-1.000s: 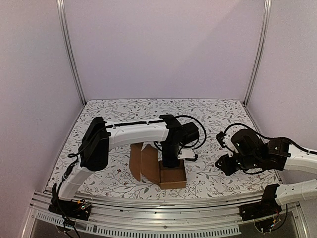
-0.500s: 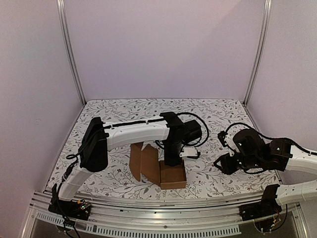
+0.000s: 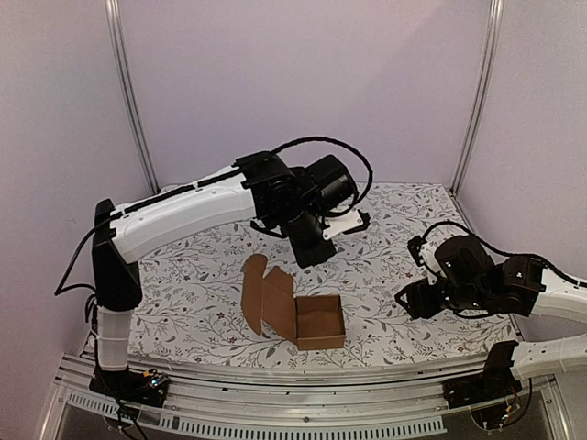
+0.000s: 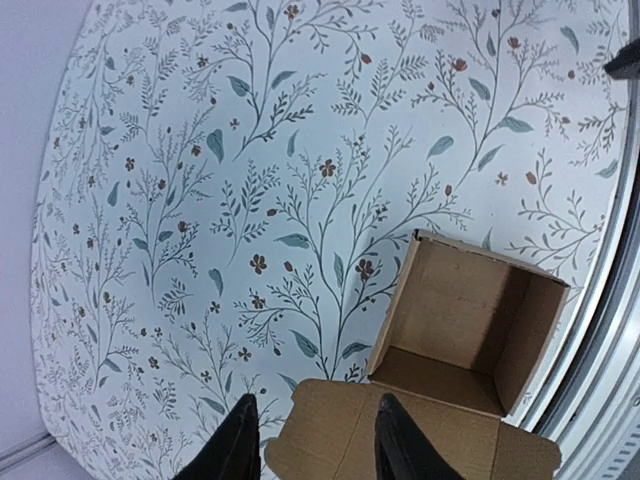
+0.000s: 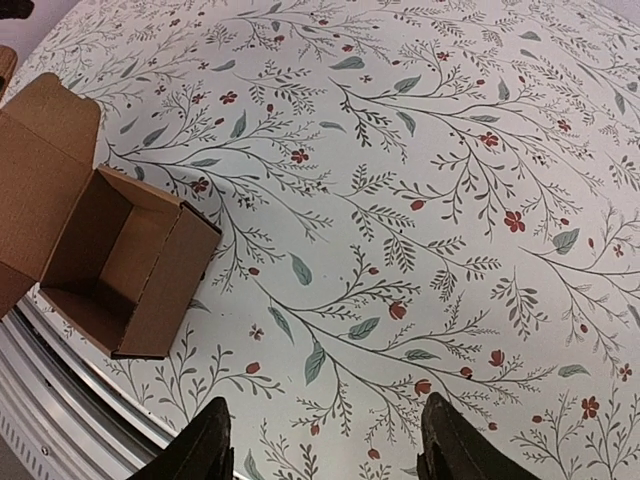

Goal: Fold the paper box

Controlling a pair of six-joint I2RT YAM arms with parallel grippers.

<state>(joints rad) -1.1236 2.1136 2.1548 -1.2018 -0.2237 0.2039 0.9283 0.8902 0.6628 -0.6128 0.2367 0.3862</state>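
Cardboard, plain brown: the paper box [image 3: 319, 323] sits at the middle of the desk's [image 3: 193, 312] near edge, just behind the metal rail [image 3: 303, 371]. Its top is open and its lid panel [image 3: 266, 298] leans out to the left.

Only the overhead view takes in both arms. The left pincer [image 3: 315, 257] hangs high above the desk, behind the box and apart from it. The right pincer [image 3: 408, 298] hangs well above the desk toward the right edge, well apart from the box.

The left wrist view looks straight down into the box [image 4: 470, 320], showing its bare inner walls and floor. This pincer [image 4: 315, 440] is released, with its two dark fingers parted above the lid panel and nothing between them.

The right wrist view catches the box [image 5: 110, 265] from the side, at its far left. That pincer [image 5: 325, 445] is spread wide, with only flowered desk cover between its fingers.
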